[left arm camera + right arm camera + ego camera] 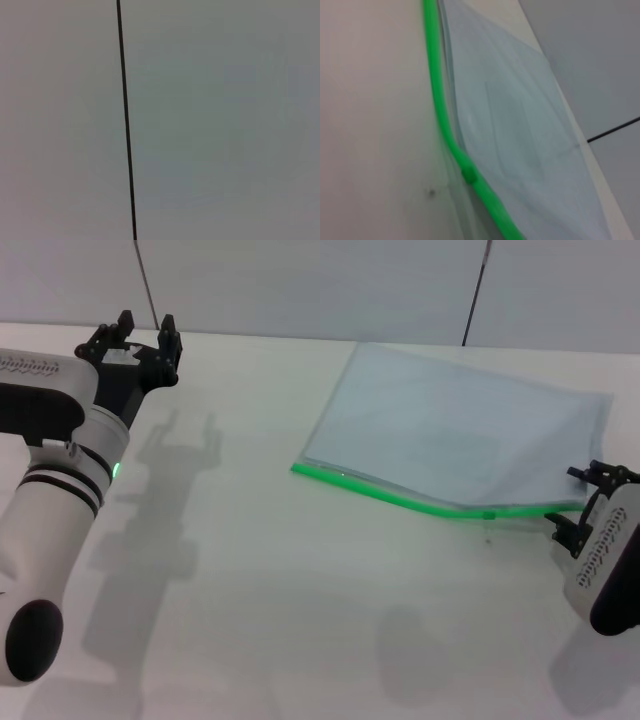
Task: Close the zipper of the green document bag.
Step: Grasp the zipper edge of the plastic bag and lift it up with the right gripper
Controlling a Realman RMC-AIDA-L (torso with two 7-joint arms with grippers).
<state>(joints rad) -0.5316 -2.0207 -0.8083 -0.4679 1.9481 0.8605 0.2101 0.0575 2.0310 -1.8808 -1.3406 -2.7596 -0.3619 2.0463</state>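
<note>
The green document bag (460,435) lies flat on the white table, right of centre, with its green-trimmed long edge facing me. The zipper (400,498) runs along that edge, and its small slider (488,512) sits near the right end. The right wrist view shows the zipper (436,90) and slider (469,175) up close. My right gripper (584,502) is at the bag's near right corner, open, with the end of the green strip reaching between its fingers. My left gripper (146,332) is open and held up at the far left, well away from the bag.
The white table (300,620) extends to a grey wall (320,280) with dark vertical seams behind it. The left wrist view shows only that wall and a seam (125,120).
</note>
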